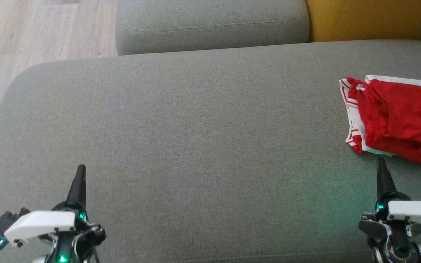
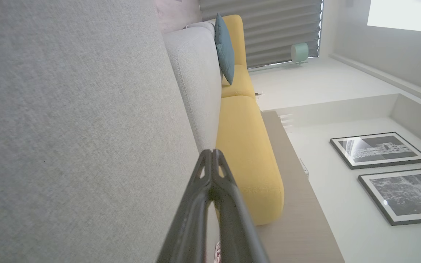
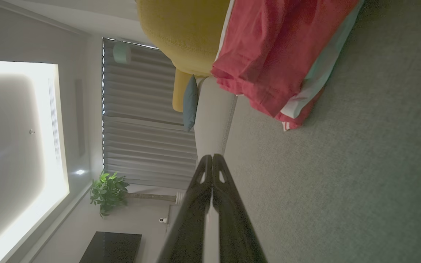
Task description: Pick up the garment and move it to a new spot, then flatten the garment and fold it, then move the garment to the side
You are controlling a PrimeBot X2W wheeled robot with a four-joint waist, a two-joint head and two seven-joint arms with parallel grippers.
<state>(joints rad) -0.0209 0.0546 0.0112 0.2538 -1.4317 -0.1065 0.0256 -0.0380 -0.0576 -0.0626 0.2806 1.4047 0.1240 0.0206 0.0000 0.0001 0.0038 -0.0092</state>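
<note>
Head view gives me the red garment [image 1: 397, 117] folded at the far right of the grey seat cushion [image 1: 196, 128], just ahead of my right gripper [image 1: 380, 160]. My left gripper [image 1: 81, 168] sits well apart from it. Both have fingers pressed together, holding nothing. Left wrist view adds 2 framed pictures [image 2: 378, 149]; right wrist view adds a potted plant [image 3: 108, 191].

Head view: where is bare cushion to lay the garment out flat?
Free: the middle and left of the grey seat cushion, from the left claw across to the red garment and up to the far grey cushion. Crowded: the right edge, where the garment lies beyond the right claw.
</note>
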